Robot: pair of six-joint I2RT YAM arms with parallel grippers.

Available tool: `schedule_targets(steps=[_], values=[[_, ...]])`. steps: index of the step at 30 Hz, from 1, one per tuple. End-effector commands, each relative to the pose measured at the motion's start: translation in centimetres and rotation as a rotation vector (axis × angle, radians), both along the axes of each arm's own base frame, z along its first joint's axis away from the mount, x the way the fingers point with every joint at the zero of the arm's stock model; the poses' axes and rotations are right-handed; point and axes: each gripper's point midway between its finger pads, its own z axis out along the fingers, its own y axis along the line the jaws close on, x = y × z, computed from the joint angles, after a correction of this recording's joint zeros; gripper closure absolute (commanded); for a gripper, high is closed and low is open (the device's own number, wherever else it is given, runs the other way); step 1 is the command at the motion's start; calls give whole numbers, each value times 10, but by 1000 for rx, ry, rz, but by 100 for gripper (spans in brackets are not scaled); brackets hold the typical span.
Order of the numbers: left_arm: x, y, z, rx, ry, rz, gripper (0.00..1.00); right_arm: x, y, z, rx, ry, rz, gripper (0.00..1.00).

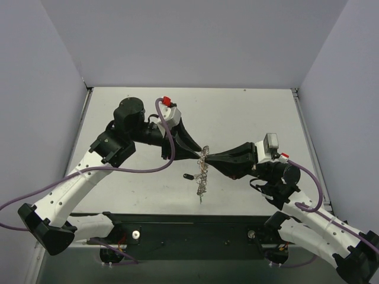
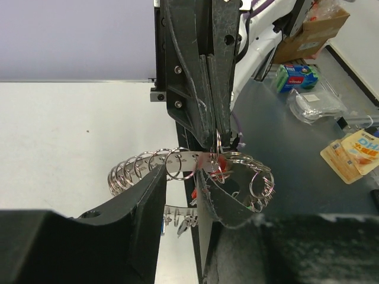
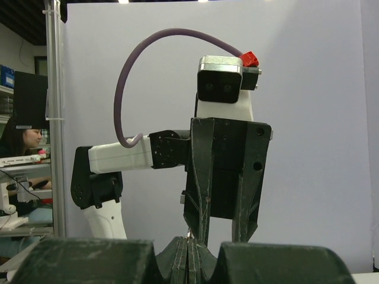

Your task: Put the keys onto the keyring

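The keyring (image 1: 202, 170) hangs above the table between my two grippers. It is a silver ring fringed with small rings and a red tag. My right gripper (image 1: 209, 157) is shut on its upper part. In the right wrist view its fingertips (image 3: 195, 255) are pressed together on a silver sliver. My left gripper (image 1: 196, 154) is open, and in the left wrist view (image 2: 180, 192) the ring's band (image 2: 177, 163) crosses the gap between its fingers. One small key with a black head (image 1: 188, 176) lies on the table just left of the ring.
The white table (image 1: 249, 118) ends at a dark front ledge (image 1: 195, 222). Past the table, the left wrist view shows a green box (image 2: 296, 75), a clear bag (image 2: 317, 103) and a snack packet (image 2: 355, 154). A person (image 3: 21, 142) sits at the far left.
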Motion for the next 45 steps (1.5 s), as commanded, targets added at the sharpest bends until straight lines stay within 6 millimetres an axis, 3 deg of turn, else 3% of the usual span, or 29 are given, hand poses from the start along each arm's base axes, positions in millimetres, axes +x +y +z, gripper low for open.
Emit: schedule_targets(steps=[1, 10, 14, 23, 41, 44, 45], values=[[-12, 6, 18, -25, -43, -36, 63, -56, -47, 84, 314, -385, -1, 100], [-14, 16, 45, -125, -114, 54, 53, -54, -45, 82, 305, -384, 0, 100], [-18, 14, 42, -111, -94, 17, 53, -55, -45, 83, 307, -386, 5, 100], [-15, 8, 40, -108, -69, 25, 61, -55, -44, 82, 303, -386, 10, 100], [-20, -5, 33, -87, -47, 1, 62, -55, -44, 80, 302, -391, 5, 100], [-16, -7, 30, -78, -46, 12, 69, -57, -45, 81, 306, -398, 8, 100], [-15, -7, 30, -76, -46, 15, 76, -56, -45, 80, 304, -397, 5, 100]])
